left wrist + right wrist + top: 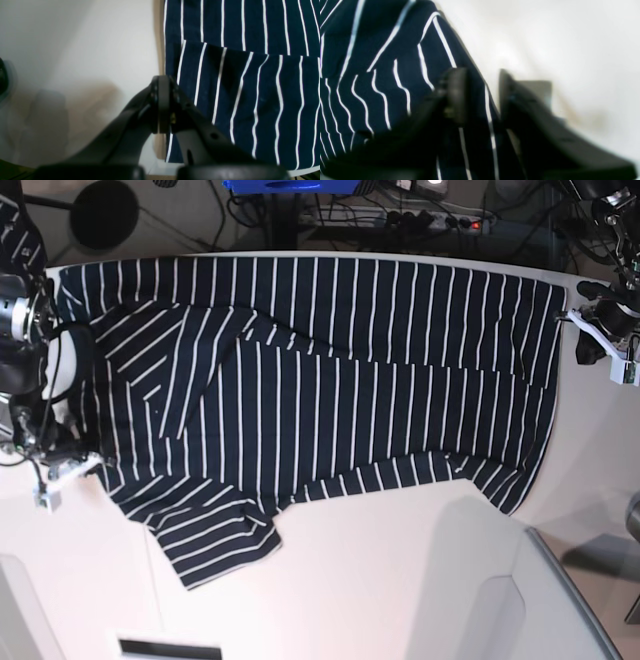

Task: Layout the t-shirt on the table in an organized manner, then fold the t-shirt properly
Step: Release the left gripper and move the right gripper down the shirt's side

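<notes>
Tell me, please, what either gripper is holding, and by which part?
Cannot be told: the left gripper is shut right at one side edge of the t-shirt; the right gripper straddles the opposite edge, jaws apart.

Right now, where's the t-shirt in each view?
Left wrist: t-shirt fills the right half, its edge at the shut left gripper.
Right wrist: left half, its edge running between the jaws.
Base: spread across the upper middle, a sleeve toward bottom left.
Shared landmark: the white table beside the shirt's edge.

Lighting is bright and even. Soft shadows lie on the table (400,600); the right wrist view is blurred.
</notes>
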